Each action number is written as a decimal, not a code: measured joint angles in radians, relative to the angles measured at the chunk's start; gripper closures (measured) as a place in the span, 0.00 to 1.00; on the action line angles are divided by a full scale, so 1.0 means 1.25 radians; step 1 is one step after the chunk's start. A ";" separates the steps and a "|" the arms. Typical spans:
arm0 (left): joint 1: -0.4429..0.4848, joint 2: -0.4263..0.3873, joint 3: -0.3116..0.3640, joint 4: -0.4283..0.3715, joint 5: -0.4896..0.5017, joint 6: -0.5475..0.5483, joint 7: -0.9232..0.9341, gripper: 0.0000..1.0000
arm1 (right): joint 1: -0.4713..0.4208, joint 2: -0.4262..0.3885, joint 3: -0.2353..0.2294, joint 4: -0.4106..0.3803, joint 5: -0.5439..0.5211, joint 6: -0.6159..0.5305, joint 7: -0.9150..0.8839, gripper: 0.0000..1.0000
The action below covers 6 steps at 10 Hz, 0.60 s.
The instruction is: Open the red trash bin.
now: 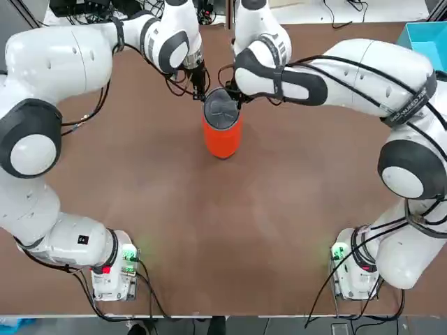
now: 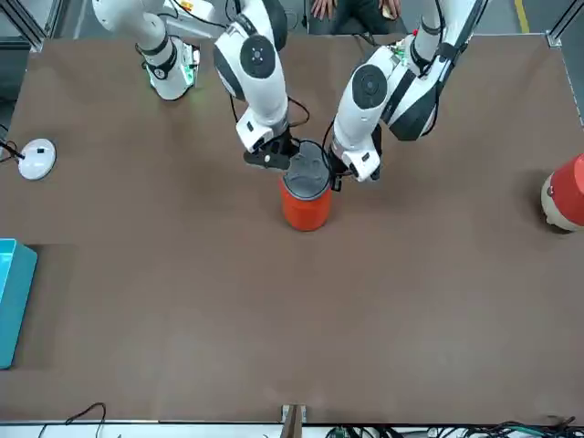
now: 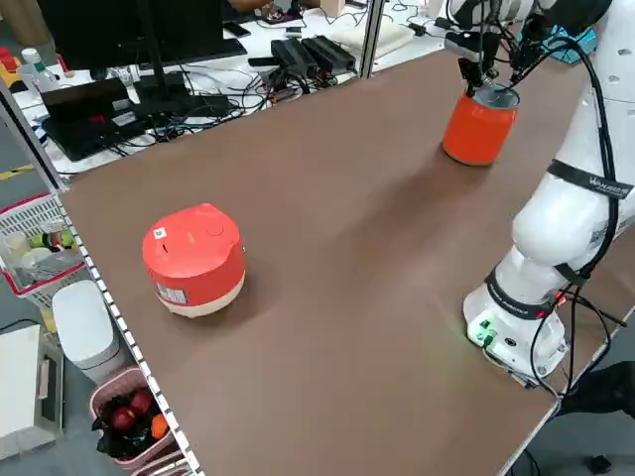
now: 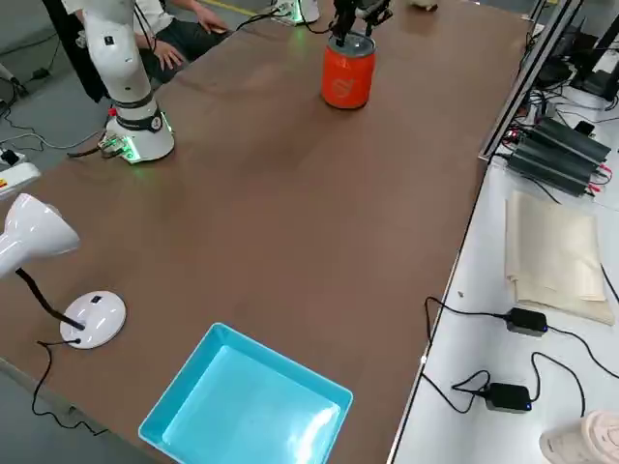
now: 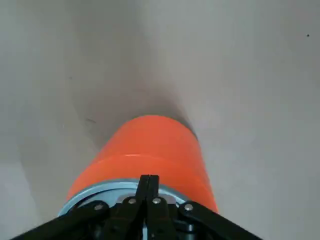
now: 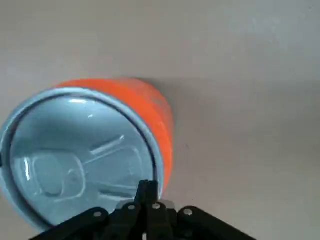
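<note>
The red trash bin (image 1: 222, 136) stands upright in the middle of the table, toward the far side, and its grey swing lid (image 1: 222, 110) lies level in the silver rim. My left gripper (image 1: 200, 93) is shut, its tips just over the rim on the bin's left. In the left wrist view the joined fingertips (image 5: 149, 183) sit above the silver rim, with the orange wall (image 5: 150, 145) beyond. My right gripper (image 1: 237, 97) is shut too, at the rim on the bin's right. The right wrist view shows its fingertips (image 6: 147, 190) at the edge of the lid (image 6: 75, 160).
A light-blue box (image 1: 426, 38) sits at the far right corner. A round red and cream appliance (image 2: 570, 192) stands at the table's left edge. A white lamp base (image 2: 36, 157) is on the right side. A person's hands (image 2: 319, 9) show behind the arms' bases.
</note>
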 joint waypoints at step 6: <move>0.001 -0.003 0.000 -0.004 0.000 0.003 -0.002 0.99 | 0.029 0.035 0.000 -0.001 0.015 0.046 0.016 0.99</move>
